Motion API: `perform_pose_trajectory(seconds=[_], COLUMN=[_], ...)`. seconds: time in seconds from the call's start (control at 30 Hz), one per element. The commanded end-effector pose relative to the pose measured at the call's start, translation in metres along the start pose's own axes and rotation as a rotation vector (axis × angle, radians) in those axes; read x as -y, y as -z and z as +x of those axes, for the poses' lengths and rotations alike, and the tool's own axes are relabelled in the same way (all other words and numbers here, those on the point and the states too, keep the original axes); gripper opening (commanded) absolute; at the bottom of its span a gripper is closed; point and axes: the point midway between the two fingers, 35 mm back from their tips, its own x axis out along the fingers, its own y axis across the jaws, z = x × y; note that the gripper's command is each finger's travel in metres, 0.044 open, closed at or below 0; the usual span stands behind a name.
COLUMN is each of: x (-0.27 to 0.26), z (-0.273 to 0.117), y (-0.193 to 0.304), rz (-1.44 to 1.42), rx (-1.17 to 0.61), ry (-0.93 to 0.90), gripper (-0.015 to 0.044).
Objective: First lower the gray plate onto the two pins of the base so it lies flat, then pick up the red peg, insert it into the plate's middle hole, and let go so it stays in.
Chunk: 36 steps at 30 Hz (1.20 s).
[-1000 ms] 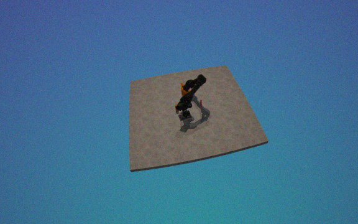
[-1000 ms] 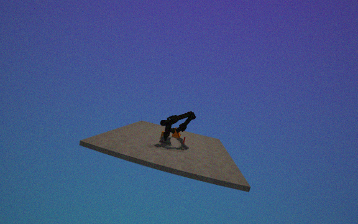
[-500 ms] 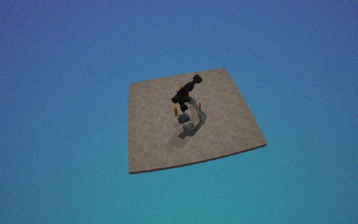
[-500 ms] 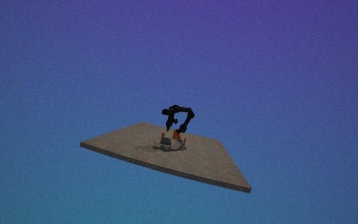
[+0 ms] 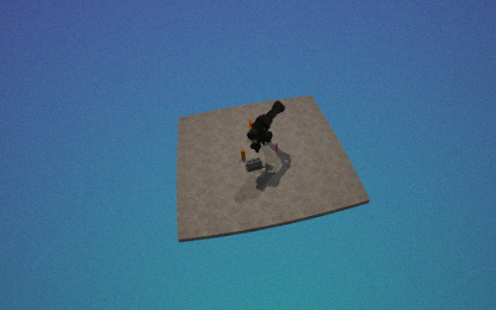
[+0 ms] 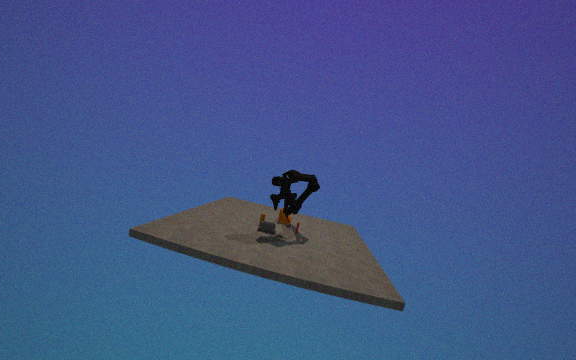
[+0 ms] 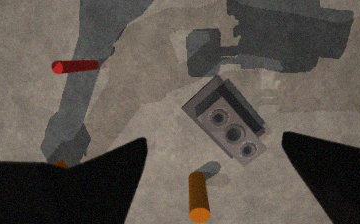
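Note:
The gray plate (image 7: 226, 125) lies over the gray base (image 7: 200, 97), its three round holes facing up in the wrist view. Plate and base show as one small gray block in the top view (image 5: 254, 164) and the exterior view (image 6: 267, 227). The pins are not distinct, and I cannot tell whether the plate is fully flat. The red peg (image 5: 276, 147) (image 6: 297, 228) (image 7: 78, 66) stands upright on the table, apart from the block. My gripper (image 6: 281, 210) (image 7: 214, 141) is wide open and empty, raised above the table, not touching plate or peg.
An orange post (image 5: 243, 155) (image 6: 262, 219) (image 7: 198, 192) stands upright close beside the base. Another orange object (image 5: 251, 125) (image 6: 283, 217) is partly hidden near the arm. The table (image 5: 213, 207) (image 6: 208, 240) ends in open edges. Arm shadows fall around the block and the peg.

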Motion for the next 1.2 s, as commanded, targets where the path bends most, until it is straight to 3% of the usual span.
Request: perform_pose_trajectory(seconds=[0.0, 0.17, 0.7, 1.17], x=[-0.048, -0.083, -0.155, -0.155], z=[-0.002, -0.001, 0.006, 0.006], y=[-0.027, -0.041, -0.057, -0.057], rz=[0.613, 1.057, 1.923, 1.934], rx=[0.004, 0.002, 0.017, 0.017], ry=[-0.006, -0.003, -0.004, -0.005], gripper=[0.044, 0.044, 0.044, 0.044])
